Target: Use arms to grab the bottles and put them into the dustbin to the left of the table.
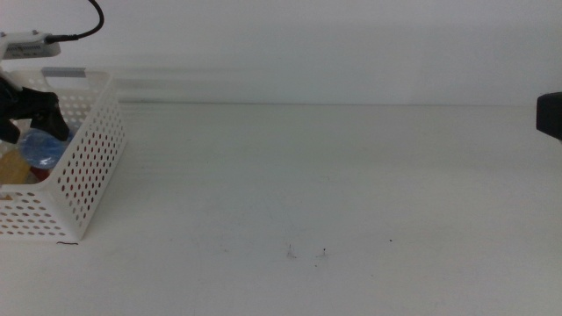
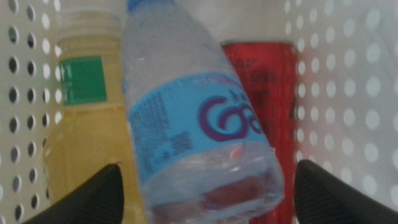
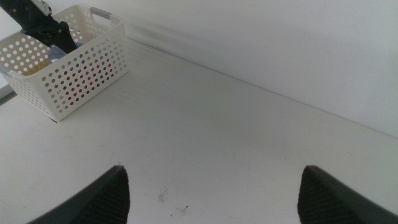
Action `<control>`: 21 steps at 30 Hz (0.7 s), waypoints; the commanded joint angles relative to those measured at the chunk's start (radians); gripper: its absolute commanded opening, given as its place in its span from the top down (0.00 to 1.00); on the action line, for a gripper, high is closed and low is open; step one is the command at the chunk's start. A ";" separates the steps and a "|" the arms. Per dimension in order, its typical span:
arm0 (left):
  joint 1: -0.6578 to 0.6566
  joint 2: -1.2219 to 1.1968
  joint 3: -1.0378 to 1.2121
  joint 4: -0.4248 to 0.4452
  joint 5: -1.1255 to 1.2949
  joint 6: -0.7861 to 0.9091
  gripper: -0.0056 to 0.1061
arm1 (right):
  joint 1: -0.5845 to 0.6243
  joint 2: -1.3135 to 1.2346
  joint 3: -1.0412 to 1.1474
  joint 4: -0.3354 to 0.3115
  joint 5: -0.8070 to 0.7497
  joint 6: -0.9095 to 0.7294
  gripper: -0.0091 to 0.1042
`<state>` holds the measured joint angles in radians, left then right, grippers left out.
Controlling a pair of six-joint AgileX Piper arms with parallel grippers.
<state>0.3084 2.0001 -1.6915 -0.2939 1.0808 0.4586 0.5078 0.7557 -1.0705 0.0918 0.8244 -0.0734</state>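
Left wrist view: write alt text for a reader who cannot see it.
A clear water bottle with a light blue label lies tilted between the left gripper's open fingers, inside the white perforated dustbin. Behind it lie a yellow tea bottle with a green label and a red can.

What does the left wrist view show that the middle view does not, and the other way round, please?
Only the left wrist view clearly shows the yellow tea bottle and red can lying in the dustbin, under the water bottle, between the left pincer's open jaws. Only the middle view shows the table and the waiting right pincer at its right edge. Both show dustbin and water bottle.
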 commanded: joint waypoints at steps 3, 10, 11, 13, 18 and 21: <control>-0.002 -0.043 -0.006 0.008 0.043 -0.048 0.11 | -0.010 -0.002 -0.008 -0.002 -0.008 -0.001 0.13; -0.033 -0.138 -0.006 -0.035 0.103 -0.077 0.11 | -0.010 -0.002 -0.008 -0.002 -0.008 -0.001 0.13; -0.050 -0.154 -0.006 -0.037 0.105 -0.077 0.11 | -0.010 -0.002 -0.008 -0.002 -0.008 -0.001 0.13; -0.084 -0.184 -0.006 -0.029 0.101 -0.106 0.11 | -0.010 -0.002 -0.008 -0.002 -0.008 -0.001 0.13; -0.198 -0.264 -0.006 -0.011 0.058 -0.129 0.11 | -0.010 -0.002 -0.008 -0.002 -0.008 -0.001 0.13; -0.277 -0.312 -0.006 0.013 0.036 -0.150 0.11 | -0.010 -0.002 -0.008 -0.002 -0.008 -0.001 0.13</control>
<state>0.0647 1.7194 -1.6915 -0.2916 1.1325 0.3273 0.5078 0.7557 -1.0705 0.0918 0.8244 -0.0734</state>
